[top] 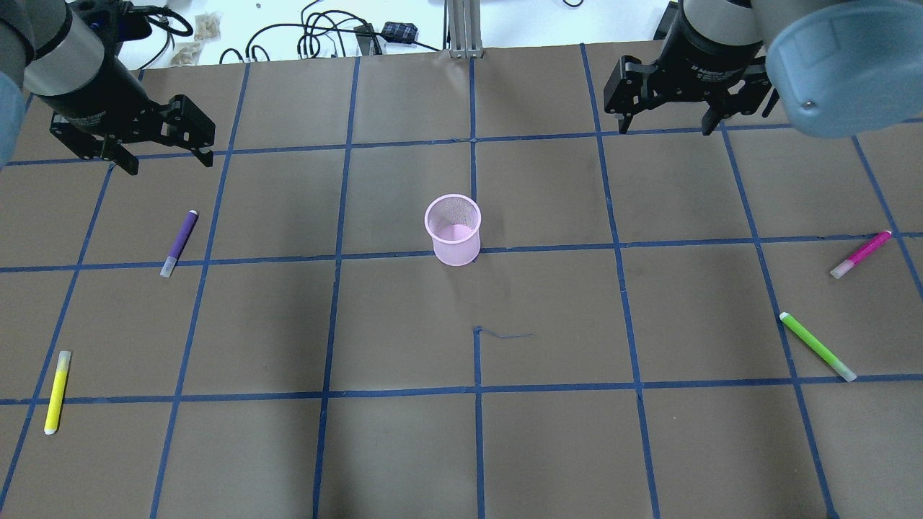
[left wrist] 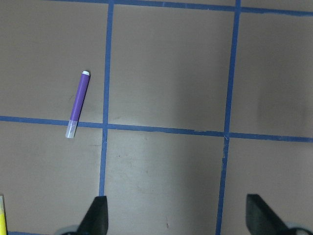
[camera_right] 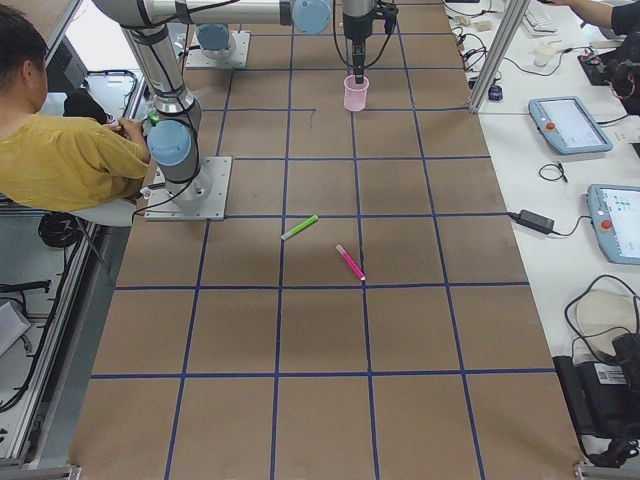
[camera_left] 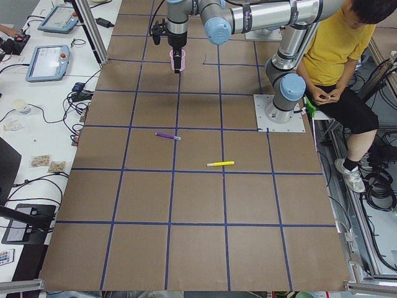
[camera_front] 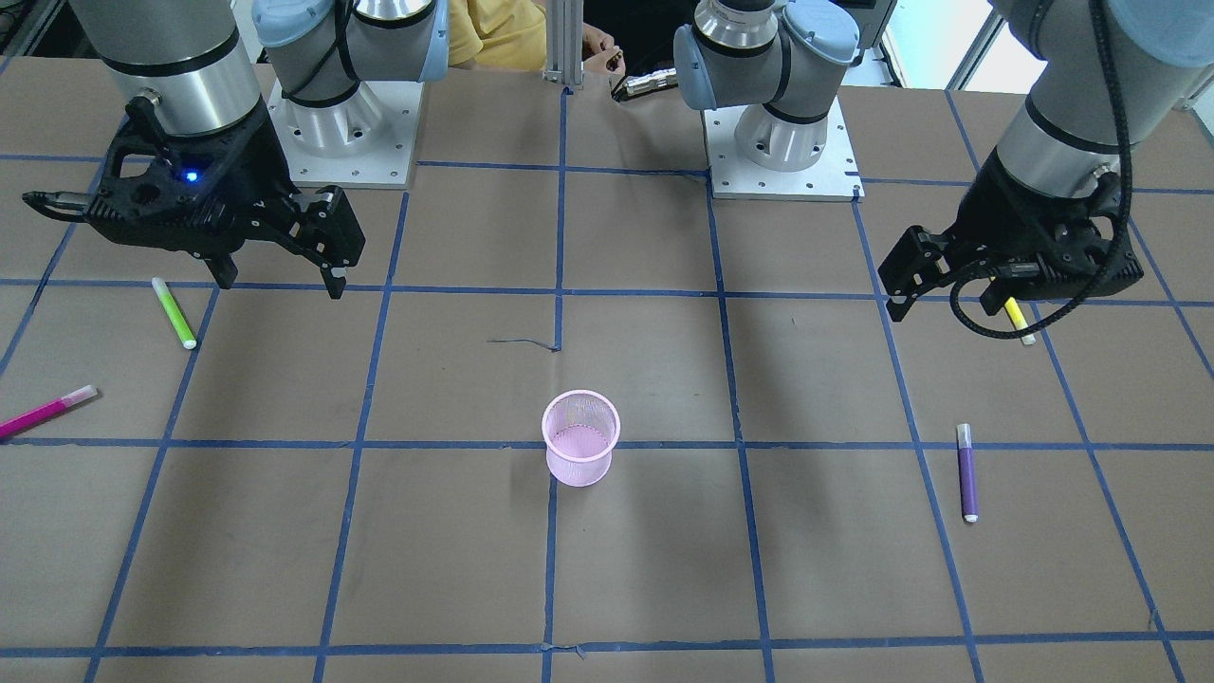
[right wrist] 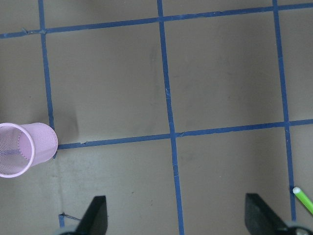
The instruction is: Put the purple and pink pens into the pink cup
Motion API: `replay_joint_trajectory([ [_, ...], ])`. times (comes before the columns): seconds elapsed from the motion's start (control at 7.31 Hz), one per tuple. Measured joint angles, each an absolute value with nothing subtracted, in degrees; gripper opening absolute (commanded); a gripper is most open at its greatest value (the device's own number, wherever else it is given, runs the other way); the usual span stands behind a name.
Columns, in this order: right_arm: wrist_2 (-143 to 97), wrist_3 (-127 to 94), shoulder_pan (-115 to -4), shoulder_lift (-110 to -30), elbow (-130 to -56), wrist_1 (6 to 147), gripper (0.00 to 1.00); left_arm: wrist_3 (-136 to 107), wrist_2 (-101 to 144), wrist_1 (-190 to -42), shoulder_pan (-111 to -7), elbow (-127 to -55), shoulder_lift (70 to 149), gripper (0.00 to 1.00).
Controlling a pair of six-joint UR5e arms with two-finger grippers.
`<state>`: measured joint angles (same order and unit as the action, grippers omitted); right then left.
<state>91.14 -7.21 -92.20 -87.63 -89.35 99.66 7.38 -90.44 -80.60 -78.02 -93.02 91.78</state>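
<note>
The pink mesh cup (top: 453,229) stands upright mid-table, also in the front view (camera_front: 580,438) and at the right wrist view's left edge (right wrist: 24,149). The purple pen (top: 179,243) lies flat on my left side, below and right of the left gripper (top: 169,164), and shows in the left wrist view (left wrist: 78,104). The pink pen (top: 860,254) lies flat at the far right, well away from the right gripper (top: 665,128). Both grippers hang above the table, open and empty, as the left gripper (left wrist: 178,220) and right gripper (right wrist: 176,220) show in their wrist views.
A yellow pen (top: 57,391) lies near the table's left edge and a green pen (top: 817,346) lies on the right side. The arm bases (camera_front: 341,123) stand at the robot's edge. A person in a yellow shirt (camera_left: 335,49) sits behind the bases.
</note>
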Motion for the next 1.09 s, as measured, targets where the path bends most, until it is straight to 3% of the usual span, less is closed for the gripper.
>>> replay_joint_trajectory([
  [0.55,91.5,-7.0,-92.1,-87.9,-88.5,97.2,1.0,7.4,-90.4,-80.6,-78.0,-93.0,91.7,1.0],
  [0.82,92.5,-5.8,-91.6,-87.9,-85.1,89.1,1.0,7.3,-90.4,-80.6,-78.0,-93.0,91.7,1.0],
  [1.09,93.6,10.0,-87.5,-87.7,-83.3,84.7,1.0,7.3,-90.4,-80.6,-78.0,-93.0,91.7,1.0],
])
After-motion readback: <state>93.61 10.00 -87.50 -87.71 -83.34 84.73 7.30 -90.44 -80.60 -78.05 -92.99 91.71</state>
